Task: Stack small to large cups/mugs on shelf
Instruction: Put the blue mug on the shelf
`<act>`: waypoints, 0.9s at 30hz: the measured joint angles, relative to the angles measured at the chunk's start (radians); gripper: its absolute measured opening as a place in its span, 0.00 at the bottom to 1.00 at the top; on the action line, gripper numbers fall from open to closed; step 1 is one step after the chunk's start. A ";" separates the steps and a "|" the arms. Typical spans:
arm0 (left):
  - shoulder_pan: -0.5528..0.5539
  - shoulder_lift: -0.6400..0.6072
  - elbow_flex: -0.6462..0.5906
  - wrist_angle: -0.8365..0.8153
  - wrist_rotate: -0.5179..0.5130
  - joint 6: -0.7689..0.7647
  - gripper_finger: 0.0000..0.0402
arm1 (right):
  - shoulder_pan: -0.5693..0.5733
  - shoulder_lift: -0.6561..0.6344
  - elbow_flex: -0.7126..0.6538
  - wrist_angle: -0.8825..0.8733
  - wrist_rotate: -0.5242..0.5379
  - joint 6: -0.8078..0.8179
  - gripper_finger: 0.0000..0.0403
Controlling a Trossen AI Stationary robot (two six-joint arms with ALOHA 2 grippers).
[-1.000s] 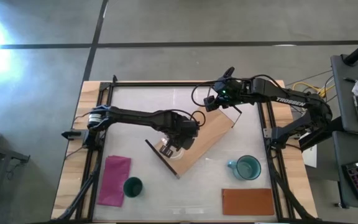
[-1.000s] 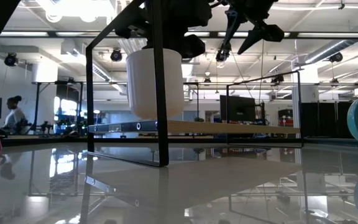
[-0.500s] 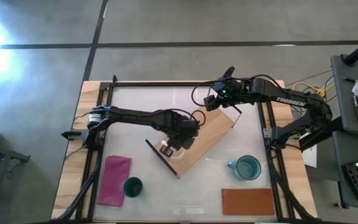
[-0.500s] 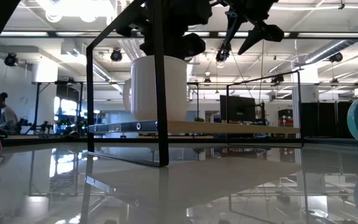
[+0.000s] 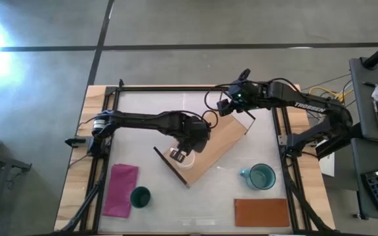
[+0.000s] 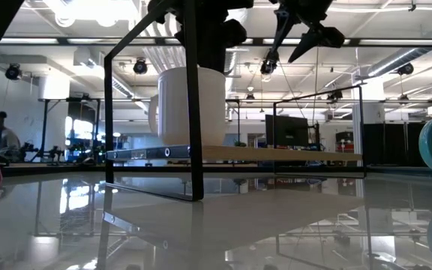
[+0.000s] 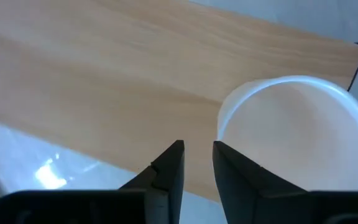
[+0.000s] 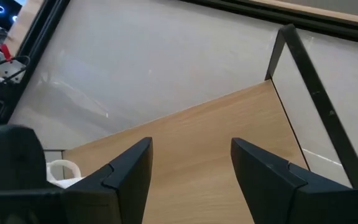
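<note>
The small white mug (image 5: 174,156) stands upright on its base on the near end of the light-wood shelf (image 5: 218,141); it also shows in the low view (image 6: 190,105) and the left wrist view (image 7: 297,137). My left gripper (image 5: 184,147) hovers just above and beside the mug's rim, fingers a little apart and empty (image 7: 197,165). My right gripper (image 5: 231,105) hangs open over the shelf's far end (image 8: 191,180). The teal mug (image 5: 261,177) and the dark green tumbler (image 5: 140,196) stand on the table near the front.
A magenta cloth (image 5: 122,189) lies at the front left beside the tumbler. A brown-orange mat (image 5: 261,212) lies at the front right, near the teal mug. The shelf's black frame ends (image 6: 193,97) rise above its board.
My left gripper has lowered the white mug, which hung tilted above the board, onto the shelf, where it now stands upright. It has then let go and risen clear of the rim.
</note>
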 joint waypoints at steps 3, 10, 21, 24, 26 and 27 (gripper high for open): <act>0.013 -0.004 0.009 -0.024 0.005 -0.062 0.17 | -0.016 -0.031 0.000 -0.001 -0.004 0.000 0.52; 0.042 -0.031 0.007 -0.024 0.055 -0.187 0.18 | -0.017 -0.128 0.001 -0.245 -0.107 0.018 0.52; 0.062 -0.112 0.004 0.146 0.171 -0.357 0.18 | 0.280 -0.236 -0.057 -0.579 -0.172 0.194 0.52; 0.069 -0.123 0.004 0.157 0.174 -0.431 0.18 | 0.436 -0.228 -0.107 -0.572 -0.193 0.238 0.52; 0.074 -0.130 0.004 0.157 0.173 -0.469 0.18 | 0.537 -0.220 -0.144 -0.582 -0.205 0.265 0.52; 0.075 -0.135 0.004 0.158 0.173 -0.475 0.18 | 0.582 -0.214 -0.160 -0.584 -0.205 0.268 0.52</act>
